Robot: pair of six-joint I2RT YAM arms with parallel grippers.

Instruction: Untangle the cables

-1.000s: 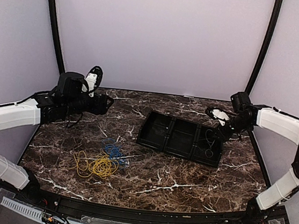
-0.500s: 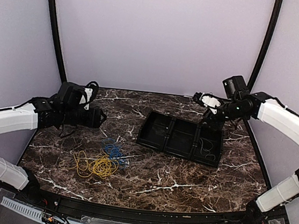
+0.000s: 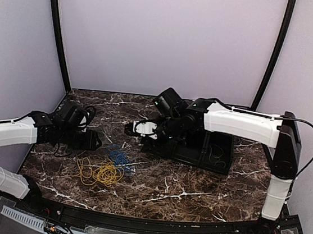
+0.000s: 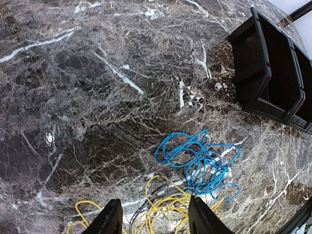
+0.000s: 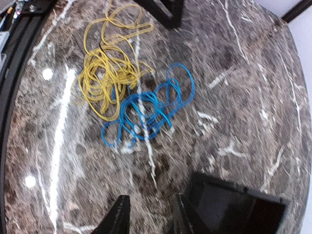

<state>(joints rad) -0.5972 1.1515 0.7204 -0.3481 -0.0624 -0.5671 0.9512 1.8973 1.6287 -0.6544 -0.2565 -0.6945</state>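
Observation:
A yellow cable (image 3: 102, 173) and a blue cable (image 3: 119, 158) lie in a loose overlapping pile on the marble table, left of centre. In the left wrist view the blue cable (image 4: 200, 163) lies past the yellow cable (image 4: 168, 209), with a thin dark grey wire (image 4: 146, 202) running through them. Another dark grey cable (image 3: 218, 152) lies in the right compartment of the black tray (image 3: 159, 145). My left gripper (image 3: 94, 141) (image 4: 156, 222) is open and empty, just left of the pile. My right gripper (image 3: 135, 128) (image 5: 151, 219) is open and empty, between tray and pile.
The black tray with three compartments stands right of centre; its corner shows in the left wrist view (image 4: 263, 97) and the right wrist view (image 5: 234, 209). The table's front rail (image 3: 133, 221) runs along the near edge. Black frame posts (image 3: 56, 26) stand at the back corners.
My right arm has swung left from the tray's right end to the tray's left side, near the pile. My left gripper has moved down and toward the cables.

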